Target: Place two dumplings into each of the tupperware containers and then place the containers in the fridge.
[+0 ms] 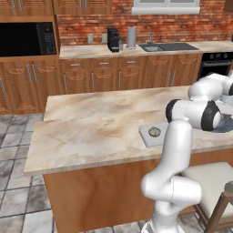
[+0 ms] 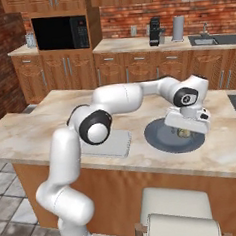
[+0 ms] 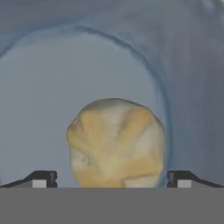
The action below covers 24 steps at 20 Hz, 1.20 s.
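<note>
The gripper (image 3: 112, 179) is sitting wide open low over the round grey plate (image 2: 159, 139), one fingertip (image 3: 41, 179) on each side of a dumpling (image 3: 116, 144), so bare plate is showing all round it. The tupperware container (image 1: 146, 136) is lying just beside it, and the arm's elbow is hanging over that tray.

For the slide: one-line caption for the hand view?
Open pincer straddling a dumpling on the grey plate.
</note>
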{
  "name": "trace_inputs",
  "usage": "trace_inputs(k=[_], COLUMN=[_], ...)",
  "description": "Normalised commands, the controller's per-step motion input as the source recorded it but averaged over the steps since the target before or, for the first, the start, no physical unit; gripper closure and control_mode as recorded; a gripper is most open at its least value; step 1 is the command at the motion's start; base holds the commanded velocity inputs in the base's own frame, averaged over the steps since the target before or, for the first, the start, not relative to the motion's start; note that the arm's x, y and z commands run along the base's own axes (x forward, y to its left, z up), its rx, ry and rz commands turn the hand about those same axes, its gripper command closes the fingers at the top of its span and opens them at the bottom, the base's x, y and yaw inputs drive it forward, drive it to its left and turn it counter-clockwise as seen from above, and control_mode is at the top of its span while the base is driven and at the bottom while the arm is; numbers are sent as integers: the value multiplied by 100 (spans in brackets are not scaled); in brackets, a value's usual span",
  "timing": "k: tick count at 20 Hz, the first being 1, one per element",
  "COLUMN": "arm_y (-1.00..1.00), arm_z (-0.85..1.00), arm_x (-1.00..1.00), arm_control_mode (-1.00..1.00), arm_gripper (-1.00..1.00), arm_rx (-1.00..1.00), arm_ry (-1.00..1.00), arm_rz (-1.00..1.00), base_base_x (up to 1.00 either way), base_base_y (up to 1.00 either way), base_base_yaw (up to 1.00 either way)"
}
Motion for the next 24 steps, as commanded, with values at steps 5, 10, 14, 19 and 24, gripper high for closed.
trace_inputs(k=[5,10,14,19,24], arm_y=[0,1,6,28,42], arm_z=[-21,-2,-7,-28,-14], arm_x=[16,12,3,0,0], arm_control_mode=[-100,-100,-100,-100,-100], arm_gripper=[-100,-100,-100,100,100], arm_rx=[0,0,0,0,0], arm_ry=[0,0,0,0,0], arm_rz=[-1,0,0,0,0], base_base_x=[0,0,0,0,0], base_base_y=[0,0,0,0,0], base_base_yaw=[0,0,0,0,0])
